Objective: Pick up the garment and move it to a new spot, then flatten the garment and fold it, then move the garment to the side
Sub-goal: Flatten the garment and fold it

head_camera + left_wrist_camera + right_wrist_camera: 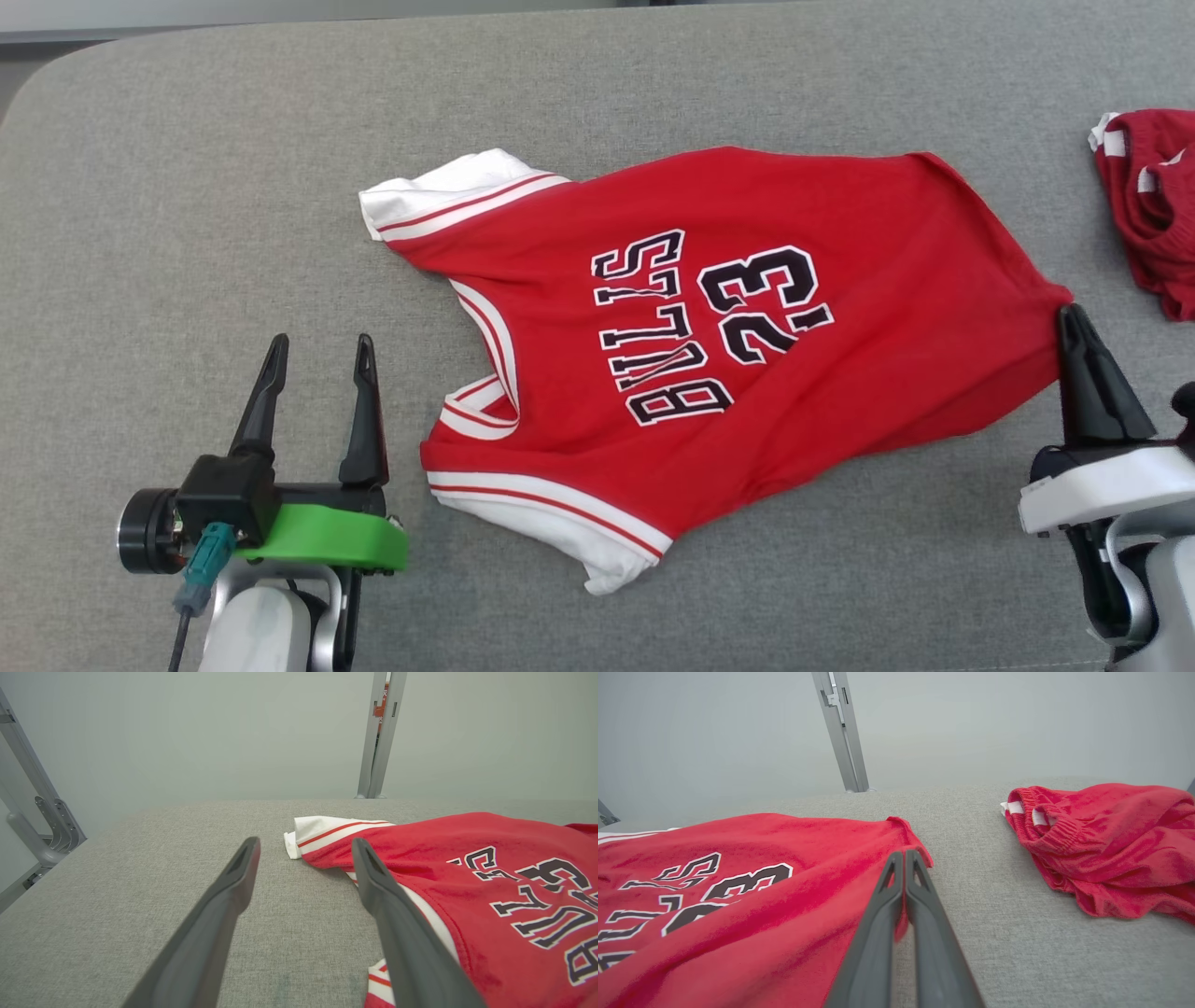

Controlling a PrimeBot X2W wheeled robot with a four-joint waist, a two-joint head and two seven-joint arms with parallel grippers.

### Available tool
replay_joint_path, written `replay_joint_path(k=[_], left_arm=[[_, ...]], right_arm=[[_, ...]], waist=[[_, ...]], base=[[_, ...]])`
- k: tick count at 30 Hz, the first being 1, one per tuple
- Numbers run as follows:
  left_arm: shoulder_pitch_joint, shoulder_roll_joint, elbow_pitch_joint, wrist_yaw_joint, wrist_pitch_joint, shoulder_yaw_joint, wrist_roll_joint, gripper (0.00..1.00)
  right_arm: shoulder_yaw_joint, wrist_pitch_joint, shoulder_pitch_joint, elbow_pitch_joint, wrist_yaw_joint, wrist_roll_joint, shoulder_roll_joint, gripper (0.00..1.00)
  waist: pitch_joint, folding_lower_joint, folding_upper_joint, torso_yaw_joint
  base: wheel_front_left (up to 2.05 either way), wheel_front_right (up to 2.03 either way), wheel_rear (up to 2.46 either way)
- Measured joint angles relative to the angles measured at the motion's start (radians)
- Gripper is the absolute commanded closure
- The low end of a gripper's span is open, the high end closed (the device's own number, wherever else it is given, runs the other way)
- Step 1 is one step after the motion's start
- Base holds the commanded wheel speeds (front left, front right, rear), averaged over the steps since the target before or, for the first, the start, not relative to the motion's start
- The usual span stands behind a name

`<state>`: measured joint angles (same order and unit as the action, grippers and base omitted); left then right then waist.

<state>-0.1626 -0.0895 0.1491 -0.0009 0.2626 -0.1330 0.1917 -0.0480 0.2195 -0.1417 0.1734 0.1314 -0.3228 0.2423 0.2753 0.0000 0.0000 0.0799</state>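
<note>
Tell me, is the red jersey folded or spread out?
Spread out, not folded: the jersey lies open, lettering, number and both armholes showing.

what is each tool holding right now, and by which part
The right tool is shut on the red jersey at the near corner of its hem. The left tool is open, holding nothing.

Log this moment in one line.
left gripper: open, beside jersey | right gripper: shut on jersey hem | other red garment: apart, far right

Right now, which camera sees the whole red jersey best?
The head view: the jersey lies whole, from above. The left wrist view shows its white-striped end; the right wrist view, its plain red end.
</note>
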Motion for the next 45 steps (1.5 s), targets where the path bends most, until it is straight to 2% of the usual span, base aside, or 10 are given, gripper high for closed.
replay_joint_path(k=[4, 9, 15, 23, 24, 26, 29, 34, 40, 45], left_arm=[[0.007, 0.002, -0.002, 0.0, 0.0, 0.002, 0.0, 0.0], [0.009, 0.006, -0.002, -0.006, 0.0, 0.002, -0.001, 0.0], [0.001, 0.009, 0.005, -0.016, 0.0, -0.004, -0.004, 0.0], [-0.002, 0.015, 0.006, -0.017, 0.0, -0.004, -0.008, 0.0], [-0.003, 0.015, 0.007, -0.018, 0.0, -0.004, -0.008, 0.0], [-0.004, 0.016, 0.009, -0.021, 0.0, -0.004, -0.008, 0.0], [-0.004, 0.017, 0.012, -0.021, 0.0, -0.003, -0.009, 0.0], [-0.001, 0.017, 0.018, -0.022, 0.0, 0.002, -0.016, 0.0], [0.022, 0.015, 0.02, -0.02, 0.0, 0.009, -0.02, 0.0], [0.056, 0.008, 0.019, -0.016, 0.0, 0.018, -0.024, 0.0]], right_arm=[[-0.07, -0.061, 0.072, -0.178, 0.0, 0.049, -0.027, 1.0], [-0.045, -0.157, 0.101, -0.291, 0.0, 0.072, -0.071, 1.0], [0.032, -0.207, 0.083, -0.238, 0.0, 0.07, -0.098, 1.0], [0.021, -0.153, 0.008, -0.01, 0.0, 0.061, -0.108, 1.0], [0.017, -0.14, -0.002, 0.021, 0.0, 0.056, -0.108, 0.88], [0.02, -0.115, -0.015, 0.058, 0.0, 0.044, -0.108, 0.0], [0.03, -0.047, -0.033, 0.076, 0.0, 0.039, -0.105, 0.0], [0.026, 0.014, -0.033, 0.018, 0.0, 0.052, -0.082, 0.0], [0.002, 0.023, 0.035, -0.11, 0.0, 0.092, -0.074, 0.0], [0.0, -0.026, 0.125, -0.232, 0.0, 0.117, -0.101, 0.0]], waist=[[-0.012, 0.0, 0.0, -0.005], [-0.017, 0.0, 0.0, -0.003], [-0.011, 0.0, 0.0, 0.012], [0.007, 0.0, 0.0, 0.028], [0.008, 0.0, 0.0, 0.029], [0.01, 0.0, 0.0, 0.03], [0.008, 0.0, 0.0, 0.028], [-0.008, 0.0, 0.0, 0.02], [-0.045, 0.0, 0.0, 0.01], [-0.082, 0.0, 0.0, 0.002]], base=[[0.0, 0.0, 0.0], [0.0, 0.0, 0.0], [0.0, 0.0, 0.0], [0.0, 0.0, 0.0], [0.0, 0.0, 0.0], [0.0, 0.0, 0.0], [0.0, 0.0, 0.0], [0.0, 0.0, 0.0], [0.0, 0.0, 0.0], [0.0, 0.0, 0.0]])
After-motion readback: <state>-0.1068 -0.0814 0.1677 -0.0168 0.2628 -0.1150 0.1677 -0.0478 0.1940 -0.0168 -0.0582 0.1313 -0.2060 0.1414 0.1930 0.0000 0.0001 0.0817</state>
